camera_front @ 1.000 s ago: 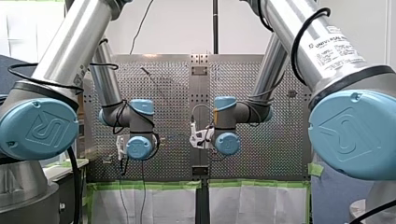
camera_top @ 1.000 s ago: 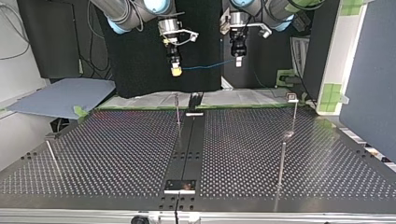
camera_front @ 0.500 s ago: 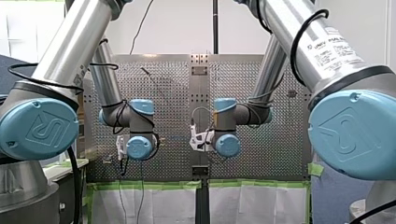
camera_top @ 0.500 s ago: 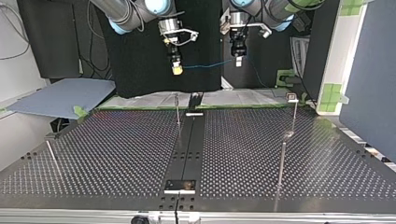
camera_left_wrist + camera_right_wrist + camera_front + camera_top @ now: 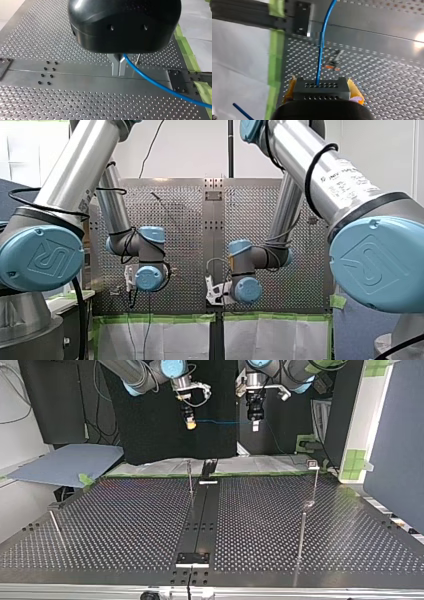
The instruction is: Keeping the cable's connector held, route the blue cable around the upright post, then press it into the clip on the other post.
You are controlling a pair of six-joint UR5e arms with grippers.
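The blue cable (image 5: 225, 422) is held taut in the air above the perforated metal tabletop (image 5: 125, 520), well clear of the thin upright post (image 5: 190, 477) and the clip (image 5: 312, 464) on the other post. Its black, hole-dotted connector (image 5: 321, 88) is clamped between the yellow pads (image 5: 355, 92) of the right gripper (image 5: 189, 425). The narrow metal fingers (image 5: 115, 67) of the left gripper (image 5: 255, 426) are pinched on the smooth cable further along, seemingly so the span can be steered around the post.

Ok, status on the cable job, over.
Left gripper shut on thin blue cable. Right gripper shut on black perforated connector. Cable strung between them above perforated table, clear of metal posts. Nothing blocking.
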